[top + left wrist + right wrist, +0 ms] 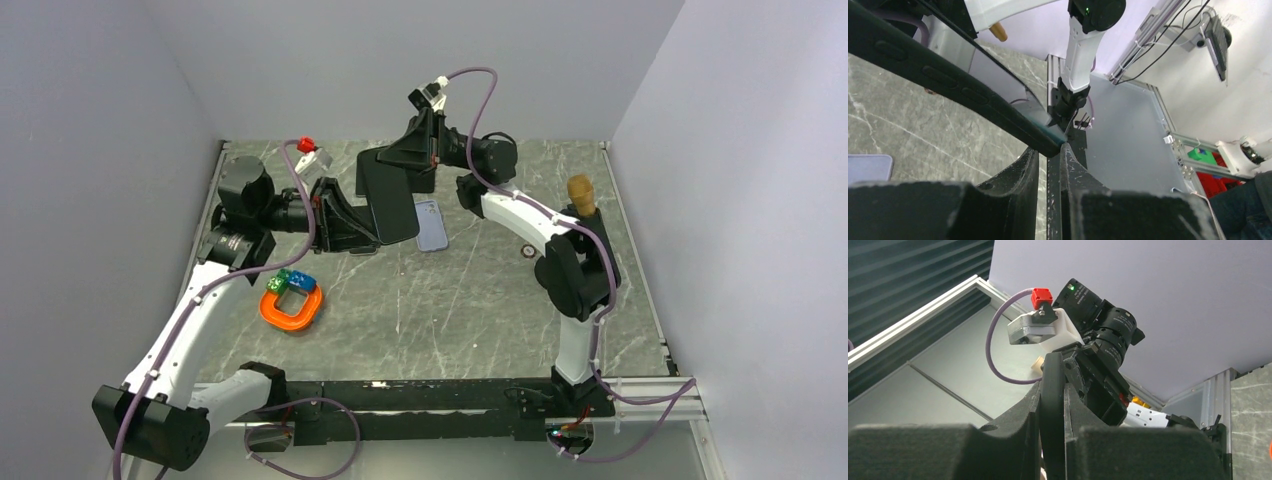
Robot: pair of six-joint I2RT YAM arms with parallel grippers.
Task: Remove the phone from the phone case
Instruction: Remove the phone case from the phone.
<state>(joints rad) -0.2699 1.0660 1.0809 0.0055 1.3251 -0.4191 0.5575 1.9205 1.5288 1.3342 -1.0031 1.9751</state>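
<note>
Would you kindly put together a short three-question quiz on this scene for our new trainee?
1. True or false: the left gripper and the right gripper both clamp the dark phone above the table.
2. What colour is the ring near the left arm? A green, B orange, C white.
3. Fill in: the pale lavender slab lies flat on the ____.
Key: 1 true; 2 B; 3 table.

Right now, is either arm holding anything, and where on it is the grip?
Both hold the black phone in the air: the left gripper pinches its lower end, the right gripper its upper end.
</note>
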